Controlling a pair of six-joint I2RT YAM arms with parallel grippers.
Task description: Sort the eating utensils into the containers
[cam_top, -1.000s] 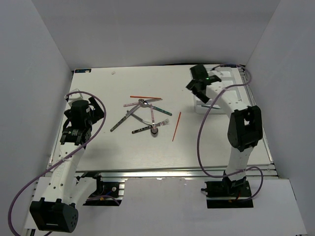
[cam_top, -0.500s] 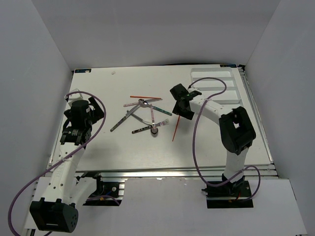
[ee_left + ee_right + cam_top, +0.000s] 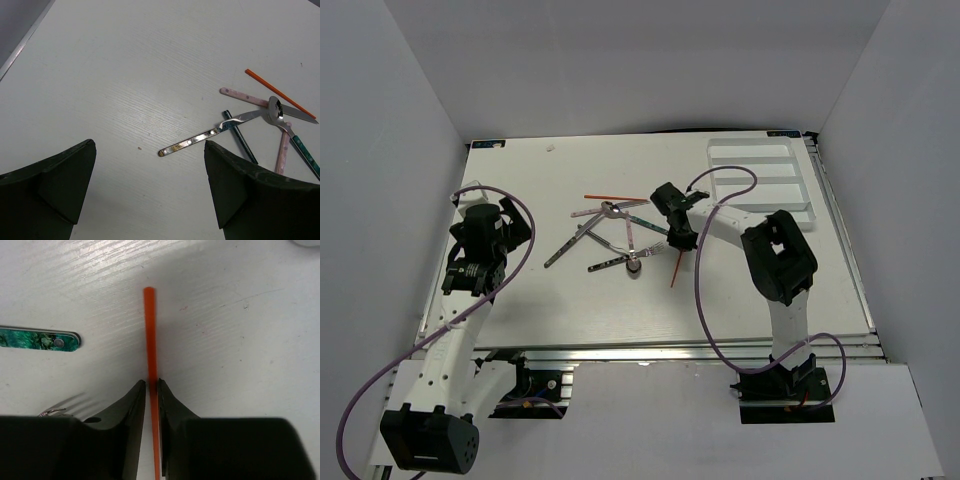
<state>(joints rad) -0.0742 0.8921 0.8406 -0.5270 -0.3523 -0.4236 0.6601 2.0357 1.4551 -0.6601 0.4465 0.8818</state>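
My right gripper (image 3: pixel 677 240) is down on the table with its jaws shut on a thin orange stick (image 3: pixel 149 330), one finger on each side of it (image 3: pixel 151 382). The stick (image 3: pixel 675 270) still lies flat, just right of the pile of utensils (image 3: pixel 610 235). That pile holds silver forks, a spoon (image 3: pixel 275 107) and a knife with a silver handle (image 3: pixel 192 142), a second orange stick (image 3: pixel 280 94) and a dark green stick (image 3: pixel 241 144). The white tray (image 3: pixel 807 185) lies at the back right. My left gripper (image 3: pixel 149 145) hovers open at the left, holding nothing.
A green marbled handle (image 3: pixel 42 338) lies just left of the held stick, with fork tines (image 3: pixel 50 412) beside my right gripper's left finger. A pink-handled utensil (image 3: pixel 240 95) crosses the pile. White walls enclose the table on three sides.
My right arm swung from the tray at the back right down to the orange stick, and its jaws went from wide to closed on it. The left arm has not moved.
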